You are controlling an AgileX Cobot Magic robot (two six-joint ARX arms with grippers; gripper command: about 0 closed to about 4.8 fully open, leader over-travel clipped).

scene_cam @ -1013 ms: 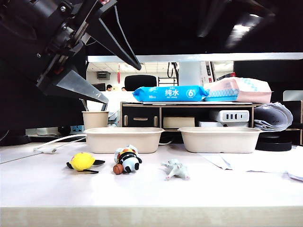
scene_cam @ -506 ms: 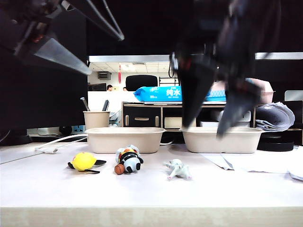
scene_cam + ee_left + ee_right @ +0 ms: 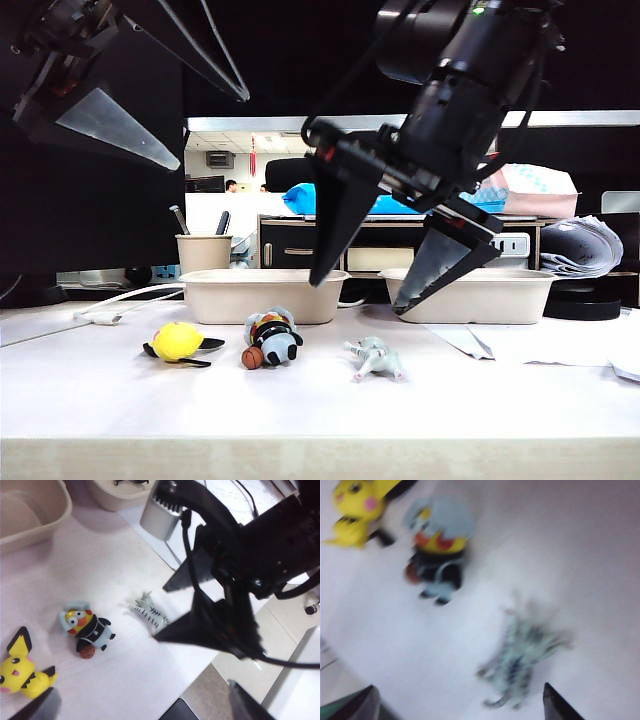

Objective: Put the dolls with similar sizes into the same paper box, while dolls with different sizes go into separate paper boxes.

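On the pale, faintly wood-grained worktop (image 3: 120,400), three dolls lie in a row near its front edge. The leftmost is a round yellow plush (image 3: 176,341) with black-tipped ears and pink cheeks. Next to it is a plump black-clad figurine with an orange-and-yellow face, a pale grey hood and an orange ball at its foot. Right of that, apart from it, lies a thin, hard-looking striped grey-white animal figure (image 3: 373,358) on its side, legs splayed.

Above the figure hangs the right hand (image 3: 372,292), matte black with long tapering wedge fingers pointing down at the worktop. The fingers are spread wide and hold nothing. Its own camera, much blurred, looks down on the striped figure (image 3: 522,662), the hooded figurine and the yellow plush (image 3: 355,507), with both fingertips at the frame's edge.

The left hand (image 3: 210,132) is raised high over the left side of the worktop, also spread wide and empty, with grey wedge-shaped fingers. Its camera sees the yellow plush (image 3: 20,667), the hooded figurine, the striped figure (image 3: 150,612) and the right arm (image 3: 250,555) above it.

Behind the dolls stand two shallow beige pulp paper boxes with rolled rims and rounded corners: the left box (image 3: 262,295) and the right box (image 3: 470,295). In the left wrist view one box (image 3: 117,492) holds something small and dark, too cut off to identify.

Farther back are a beige cup with pens (image 3: 201,252) and a dark shelf unit (image 3: 300,250) with tissue packs on top.
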